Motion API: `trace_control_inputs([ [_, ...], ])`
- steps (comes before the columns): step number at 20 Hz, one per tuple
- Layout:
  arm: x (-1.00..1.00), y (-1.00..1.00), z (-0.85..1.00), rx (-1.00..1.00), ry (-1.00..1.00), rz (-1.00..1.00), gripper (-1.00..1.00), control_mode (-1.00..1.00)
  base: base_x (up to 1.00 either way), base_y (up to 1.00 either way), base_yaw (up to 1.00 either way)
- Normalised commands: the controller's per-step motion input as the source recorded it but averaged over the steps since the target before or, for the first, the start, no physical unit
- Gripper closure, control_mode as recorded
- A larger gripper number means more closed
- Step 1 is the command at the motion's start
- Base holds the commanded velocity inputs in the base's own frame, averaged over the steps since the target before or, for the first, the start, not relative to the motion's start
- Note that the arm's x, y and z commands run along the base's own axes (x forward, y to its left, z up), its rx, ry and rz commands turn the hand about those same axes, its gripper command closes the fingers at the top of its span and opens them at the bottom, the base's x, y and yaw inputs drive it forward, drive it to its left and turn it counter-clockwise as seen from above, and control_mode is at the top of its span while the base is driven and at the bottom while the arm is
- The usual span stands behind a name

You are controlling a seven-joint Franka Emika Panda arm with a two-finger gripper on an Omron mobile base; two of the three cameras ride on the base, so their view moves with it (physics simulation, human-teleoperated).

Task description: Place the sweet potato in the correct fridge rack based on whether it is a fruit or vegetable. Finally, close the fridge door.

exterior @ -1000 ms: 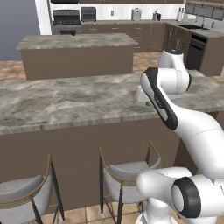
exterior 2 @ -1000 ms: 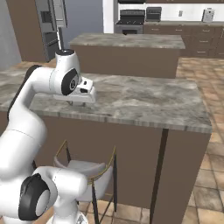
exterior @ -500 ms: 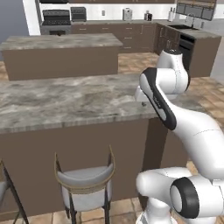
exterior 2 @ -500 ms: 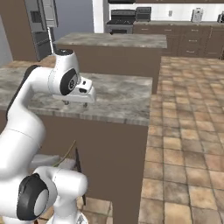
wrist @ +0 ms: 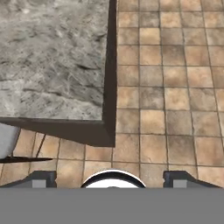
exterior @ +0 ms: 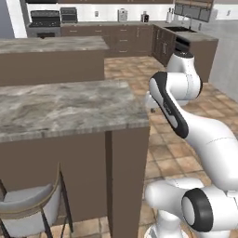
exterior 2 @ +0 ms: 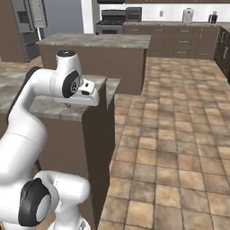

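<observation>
The gripper [wrist: 112, 178] hangs over a square corner of the grey-veined marble counter [wrist: 52, 57], its finger tips set wide apart with nothing between them. At three o'clock lies brown tiled floor [wrist: 175, 87]. A cushioned grey stool [exterior: 28, 204] sits nearest; the far steel appliance [exterior 2: 29, 22] is perhaps the fridge.
</observation>
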Motion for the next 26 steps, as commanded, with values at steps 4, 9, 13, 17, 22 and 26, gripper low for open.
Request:
trace_control_inputs([
  [4, 0.00, 0.00, 0.00, 0.00, 0.00, 0.00, -1.00, 1.00, 0.02, -1.00, 0.00],
  [9, 0.00, 0.00, 0.00, 0.00, 0.00, 0.00, -1.00, 1.00, 0.26, -1.00, 0.00],
  [13, 0.00, 0.00, 0.00, 0.00, 0.00, 0.00, -1.00, 1.00, 0.74, -1.00, 0.01],
  [17, 0.00, 0.00, 0.00, 0.00, 0.00, 0.00, -1.00, 1.00, 1.00, -0.97, 0.15],
  [22, 0.00, 0.00, 0.00, 0.00, 0.00, 0.00, -1.00, 1.00, 1.00, -0.75, 0.13],
  [26, 0.00, 0.00, 0.00, 0.00, 0.00, 0.00, -1.00, 1.00, 1.00, -0.59, 0.13],
])
